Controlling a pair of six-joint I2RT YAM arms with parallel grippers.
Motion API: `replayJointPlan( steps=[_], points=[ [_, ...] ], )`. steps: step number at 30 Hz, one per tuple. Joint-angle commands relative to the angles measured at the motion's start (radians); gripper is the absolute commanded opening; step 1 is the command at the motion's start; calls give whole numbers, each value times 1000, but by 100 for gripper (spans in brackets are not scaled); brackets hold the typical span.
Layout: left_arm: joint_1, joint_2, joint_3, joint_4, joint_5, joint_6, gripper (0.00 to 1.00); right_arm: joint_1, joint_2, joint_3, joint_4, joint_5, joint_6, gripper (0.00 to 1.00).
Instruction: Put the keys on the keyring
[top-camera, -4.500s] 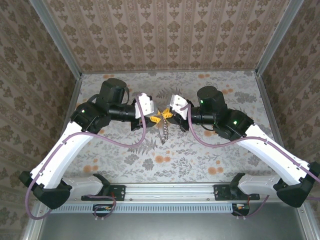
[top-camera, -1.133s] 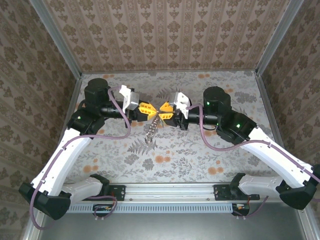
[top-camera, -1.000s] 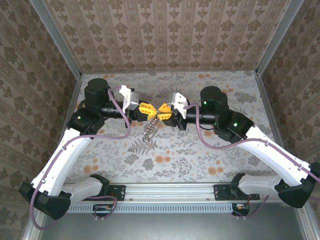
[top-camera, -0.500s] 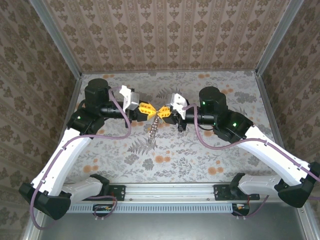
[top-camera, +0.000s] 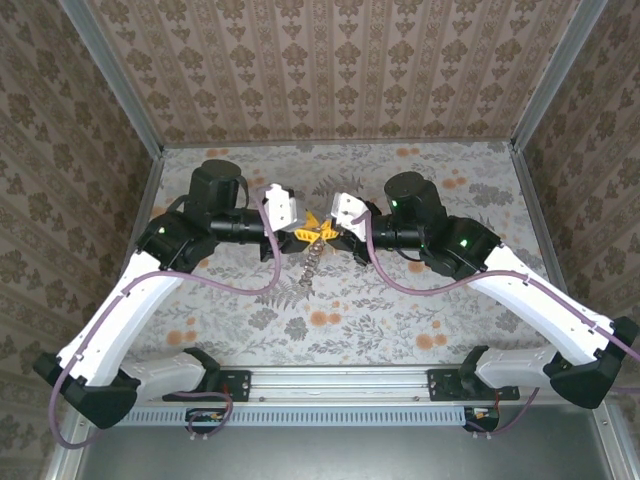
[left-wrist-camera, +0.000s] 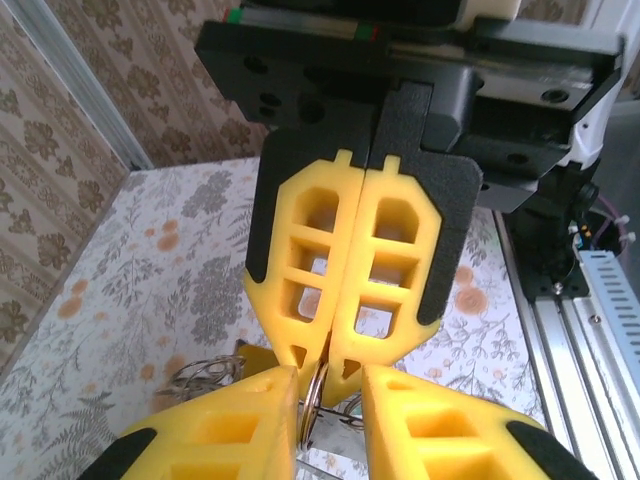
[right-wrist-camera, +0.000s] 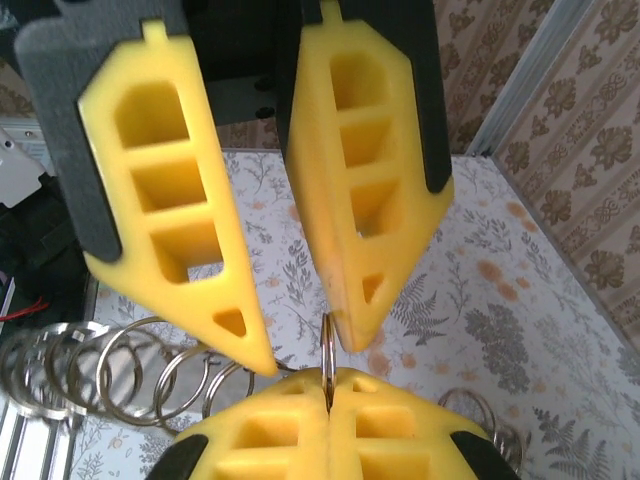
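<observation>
Both arms have drawn inward since half a second ago, and the left gripper (right-wrist-camera: 298, 345), part open then, still stands with its jaws a little apart. Facing it tip to tip, the right gripper (right-wrist-camera: 328, 392) is clamped tight on the end ring (right-wrist-camera: 327, 345) of the keyring (top-camera: 309, 266), a chain of linked metal rings. That ring stands on edge just above the right gripper's tips, its rim reaching into the gap between the left gripper's yellow fingers (right-wrist-camera: 350, 300); whether they touch it I cannot tell. From the right gripper the chain's long axis runs toward the arm bases, leaning slightly leftward, over the flowered tablecloth (top-camera: 400, 300).
</observation>
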Motion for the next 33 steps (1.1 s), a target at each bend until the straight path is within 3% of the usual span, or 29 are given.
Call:
replayJointPlan(
  steps=[1, 6, 9, 12, 14, 16, 19, 23, 29, 33],
  points=[
    [-24, 23, 32, -68, -83, 52, 24, 6, -6, 43, 23, -3, -21, 0],
    [-33, 30, 36, -69, -126, 58, 24, 9, -10, 40, 24, -21, -27, 0],
    [-33, 30, 33, -67, -123, 56, 12, 9, -13, 35, 29, -27, -27, 0],
    [-35, 29, 25, -53, -137, 54, 9, 9, -18, 30, 34, -33, -28, 0],
    [-34, 23, 20, -43, -143, 54, 0, 9, -25, 25, 43, -41, -31, 0],
    [-33, 20, 18, -37, -127, 52, 0, 9, -37, 13, 56, -48, -35, 0],
    [5, 1, -2, 25, 2, 7, 0, 7, -54, -13, 75, -43, -33, 0],
    [107, -72, -83, 232, 222, -139, 0, 7, -64, -34, 68, -32, -19, 5],
    [149, -97, -117, 375, 392, -256, 0, 8, -67, -30, 76, -60, -2, 5],
    [148, -104, -137, 422, 422, -287, 0, 8, -56, -20, 84, -77, 9, 14]
  ],
)
